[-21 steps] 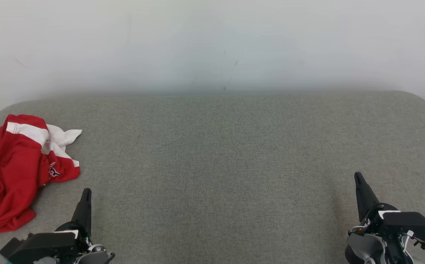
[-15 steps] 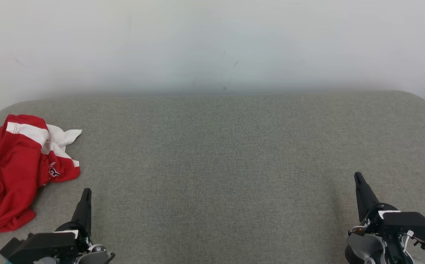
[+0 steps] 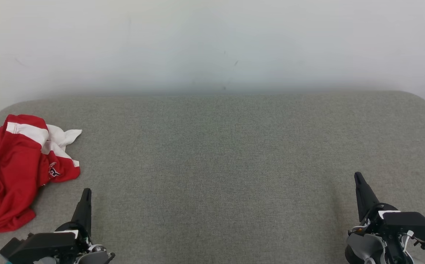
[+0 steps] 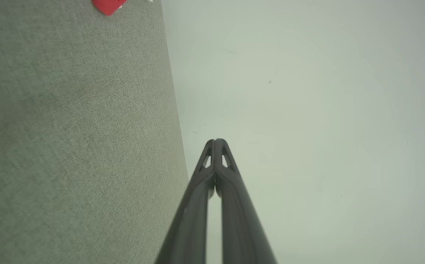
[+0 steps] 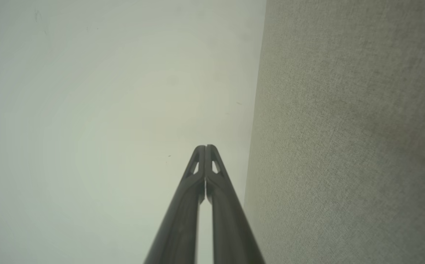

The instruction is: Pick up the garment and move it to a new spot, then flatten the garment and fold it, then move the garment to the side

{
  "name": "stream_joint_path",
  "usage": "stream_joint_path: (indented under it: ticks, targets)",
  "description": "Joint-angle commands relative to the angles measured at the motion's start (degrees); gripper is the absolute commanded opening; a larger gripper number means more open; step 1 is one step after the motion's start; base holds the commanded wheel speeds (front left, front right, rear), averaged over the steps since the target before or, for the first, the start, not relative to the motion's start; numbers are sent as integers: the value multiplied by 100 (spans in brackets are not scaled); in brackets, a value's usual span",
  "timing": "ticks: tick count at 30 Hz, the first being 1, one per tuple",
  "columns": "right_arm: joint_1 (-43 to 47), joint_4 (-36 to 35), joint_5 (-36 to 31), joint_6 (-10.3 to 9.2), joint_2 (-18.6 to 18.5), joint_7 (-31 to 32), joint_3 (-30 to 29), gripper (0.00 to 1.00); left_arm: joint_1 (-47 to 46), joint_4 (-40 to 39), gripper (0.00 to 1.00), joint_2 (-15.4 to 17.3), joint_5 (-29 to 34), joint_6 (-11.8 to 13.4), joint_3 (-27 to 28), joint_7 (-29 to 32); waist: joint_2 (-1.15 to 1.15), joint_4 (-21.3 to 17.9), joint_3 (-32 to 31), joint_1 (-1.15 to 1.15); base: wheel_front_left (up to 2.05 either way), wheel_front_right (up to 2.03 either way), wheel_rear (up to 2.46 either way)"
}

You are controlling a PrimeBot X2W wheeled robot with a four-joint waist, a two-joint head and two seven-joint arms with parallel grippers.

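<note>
Garment (image 3: 11,172) first: red with white bands, heaped at the far left of the grey surface (image 3: 220,154), untouched and unflattened. Near it to the right, left gripper (image 3: 86,192), fingers pressed together on nothing, low at the near edge, probably parked ahead of the pickup. Middle stretch next, likely the spot for spreading and folding. Far right, right gripper (image 3: 358,176), likewise closed and empty, well apart from the cloth.

Crumpled red-and-white garment (image 3: 9,172), far left
</note>
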Motion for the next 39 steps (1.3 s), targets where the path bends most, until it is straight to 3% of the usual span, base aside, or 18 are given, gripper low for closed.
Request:
stream_joint_path:
  ticks: [1,24,25,39]
  targets:
    - [-58,17,22,7,-16,11,1,0,-68,14,0,29,-13,-16,22,11,0,0,0,0,0,0,0]
    - [-57,17,22,7,-16,11,2,0,-68,14,0,29,-13,-16,22,11,0,0,0,0,0,0,0]
    - [-1,-1,0,0,0,-1,2,100,0,0,100,0,1,0,0,-1,0,0,0,0,0,0,0]
    - [181,-36,-273,-7,19,-330,262,100,215,17,100,-30,399,1,-122,-317,0,2,11,0,0,0,0]
